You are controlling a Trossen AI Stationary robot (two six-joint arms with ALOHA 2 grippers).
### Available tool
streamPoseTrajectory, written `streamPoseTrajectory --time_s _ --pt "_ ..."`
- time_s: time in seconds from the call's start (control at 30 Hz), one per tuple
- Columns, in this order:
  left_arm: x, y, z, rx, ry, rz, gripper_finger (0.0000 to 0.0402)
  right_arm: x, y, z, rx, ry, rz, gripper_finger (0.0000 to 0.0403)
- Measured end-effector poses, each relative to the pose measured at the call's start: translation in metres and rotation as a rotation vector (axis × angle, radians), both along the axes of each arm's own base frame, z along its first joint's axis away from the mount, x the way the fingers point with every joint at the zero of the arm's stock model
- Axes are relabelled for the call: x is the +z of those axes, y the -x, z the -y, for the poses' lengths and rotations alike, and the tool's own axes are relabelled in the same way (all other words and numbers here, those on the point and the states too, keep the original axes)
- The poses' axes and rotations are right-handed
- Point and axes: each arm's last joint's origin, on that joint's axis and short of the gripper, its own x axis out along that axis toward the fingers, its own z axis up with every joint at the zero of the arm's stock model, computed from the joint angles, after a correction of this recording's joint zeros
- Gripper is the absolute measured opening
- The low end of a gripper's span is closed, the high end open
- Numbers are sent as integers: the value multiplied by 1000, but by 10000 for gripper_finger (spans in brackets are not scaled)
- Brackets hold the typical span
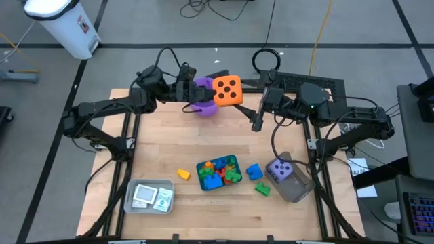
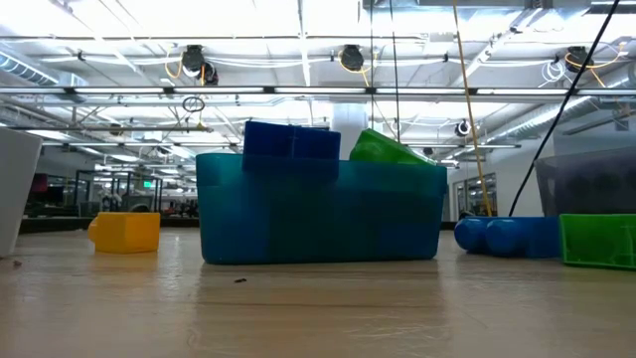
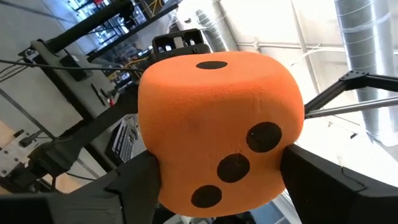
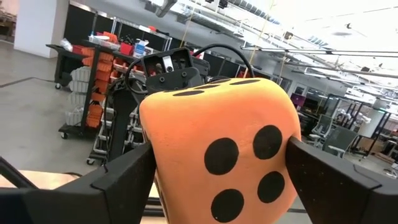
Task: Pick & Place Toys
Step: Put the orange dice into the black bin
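Orange die (image 3: 217, 130) is right up against both wrist cameras, so start there, operator. It's a soft-looking, rounded cube with black dots, up in the air over the back middle of the table (image 1: 169, 135), just above and partly over the purple bucket (image 1: 205, 108). It's a cube, so you get no real long axis. One dotted face looks up at the overhead camera, a face showing three dots points back at the left wrist camera, and another dotted face points at the right wrist camera.

Your left gripper (image 3: 221, 168) comes at it from the left with both fingers spread wide and pressed against opposite sides of the die. Your right gripper (image 4: 224, 171) comes from the right and does the same, jaws wide and clamped on the sides. So both have hold of it at once.

Down at the front you've got the clear tray (image 1: 298, 190) on the right with the purple die (image 1: 280, 170) inside. The teal tray (image 1: 237, 163) in the middle is piled with mixed bricks (image 1: 215, 173). The grey tray (image 1: 132, 203) on the left holds the cards (image 1: 144, 195).

Loose on the wood: a blue brick (image 1: 254, 171) and a green brick (image 1: 262, 189) between the teal and clear trays, and a yellow brick (image 1: 183, 174) just left of the teal one.
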Motion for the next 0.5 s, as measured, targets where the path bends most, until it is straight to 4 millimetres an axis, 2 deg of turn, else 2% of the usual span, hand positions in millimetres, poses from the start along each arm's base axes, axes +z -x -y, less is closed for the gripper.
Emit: streamPoseTrajectory --time_s 0.23,0.5 --pt "1 0 -1 18 -6 13 294 0 1 2 -85 1 0 297" --pt "1 0 -1 30 -12 23 297 0 1 2 -104 -11 5 254"
